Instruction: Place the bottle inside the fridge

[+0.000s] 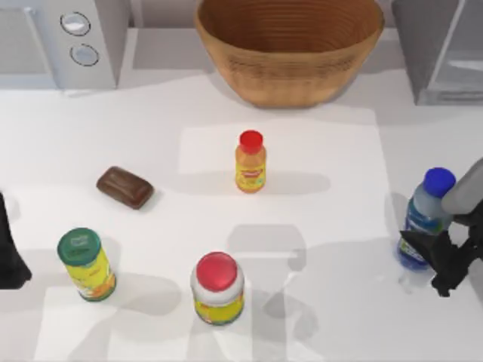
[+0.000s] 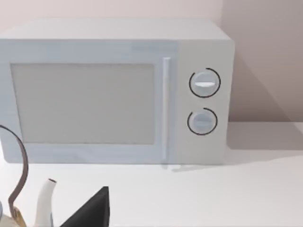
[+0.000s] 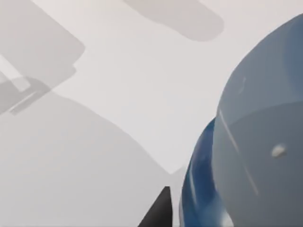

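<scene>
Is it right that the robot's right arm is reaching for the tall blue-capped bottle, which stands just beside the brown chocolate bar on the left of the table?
Not quite. The right gripper is indeed at the bottle, but the top view shows that bottle standing at the table's right side, in front of the fridge. The chocolate bar lies far off on the left, with the small orange bottle between them.

Readable text: I can make out none anywhere on my feeds.
Clear plastic bottle with blue cap [image 1: 426,215]: blue-green label, wording too small to read.
Small orange bottle with red cap [image 1: 250,162]: yellow-red label, illegible.
Two yellow-labelled jars [image 1: 87,265]: print unreadable.
White appliance's two round knobs [image 2: 204,83]: no markings I can read.
</scene>
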Tool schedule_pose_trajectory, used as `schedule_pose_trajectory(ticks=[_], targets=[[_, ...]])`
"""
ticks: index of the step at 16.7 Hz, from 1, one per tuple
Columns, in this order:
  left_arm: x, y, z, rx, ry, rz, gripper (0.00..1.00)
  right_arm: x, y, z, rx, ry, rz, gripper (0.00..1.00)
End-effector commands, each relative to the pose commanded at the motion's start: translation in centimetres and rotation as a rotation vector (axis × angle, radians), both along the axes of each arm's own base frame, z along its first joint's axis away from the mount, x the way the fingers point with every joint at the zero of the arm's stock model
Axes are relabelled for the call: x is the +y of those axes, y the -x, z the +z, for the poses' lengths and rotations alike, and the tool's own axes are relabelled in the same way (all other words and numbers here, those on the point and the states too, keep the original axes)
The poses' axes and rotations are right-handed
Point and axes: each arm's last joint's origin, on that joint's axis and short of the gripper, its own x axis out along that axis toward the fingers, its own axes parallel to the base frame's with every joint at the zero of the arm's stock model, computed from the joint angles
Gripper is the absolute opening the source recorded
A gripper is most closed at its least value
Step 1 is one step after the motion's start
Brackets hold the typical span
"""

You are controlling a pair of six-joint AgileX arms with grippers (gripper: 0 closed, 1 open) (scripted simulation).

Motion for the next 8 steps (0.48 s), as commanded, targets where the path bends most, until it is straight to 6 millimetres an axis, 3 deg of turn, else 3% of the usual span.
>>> schedule_pose_trajectory(ticks=[8], targets=[[0.0, 0.0, 0.0, 0.0, 0.0, 0.0, 1.0, -0.64, -0.34, 0.21, 0.001, 0.002, 0.012, 0.01]])
